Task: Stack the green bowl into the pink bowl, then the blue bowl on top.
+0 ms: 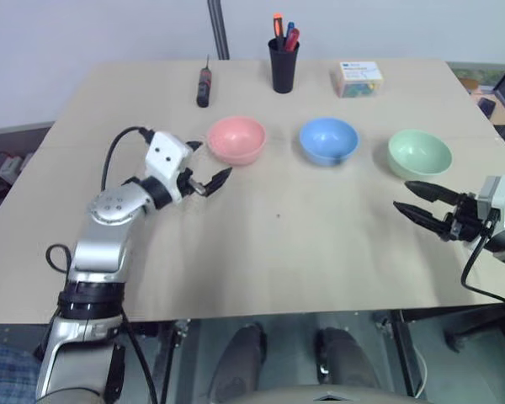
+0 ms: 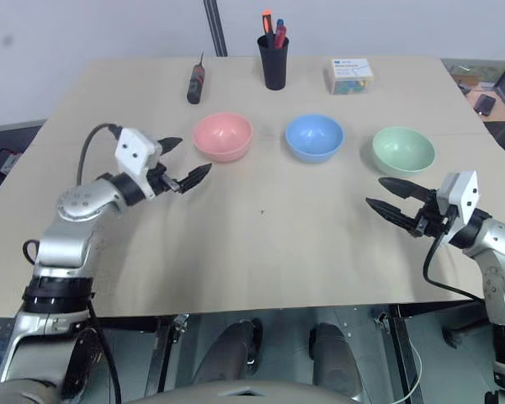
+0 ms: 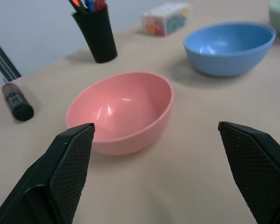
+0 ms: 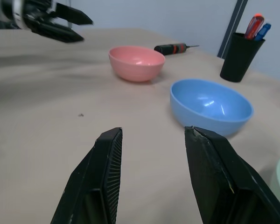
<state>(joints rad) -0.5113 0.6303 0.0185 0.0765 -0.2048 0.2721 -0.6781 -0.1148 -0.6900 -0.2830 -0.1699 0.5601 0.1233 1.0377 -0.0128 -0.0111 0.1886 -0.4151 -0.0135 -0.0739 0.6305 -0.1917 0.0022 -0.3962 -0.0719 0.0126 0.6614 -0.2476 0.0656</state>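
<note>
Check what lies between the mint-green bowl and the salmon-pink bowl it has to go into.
The small round sky-blue plastic bowl sits on the table directly between the pale mint-green plastic bowl and the salmon-pink plastic bowl; all three form one row. The green bowl would likely have to be carried over or around it.

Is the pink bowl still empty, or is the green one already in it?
Empty. The pink bowl shows a bare inside, and the green bowl sits upright on the table, apart, beyond the blue bowl.
</note>
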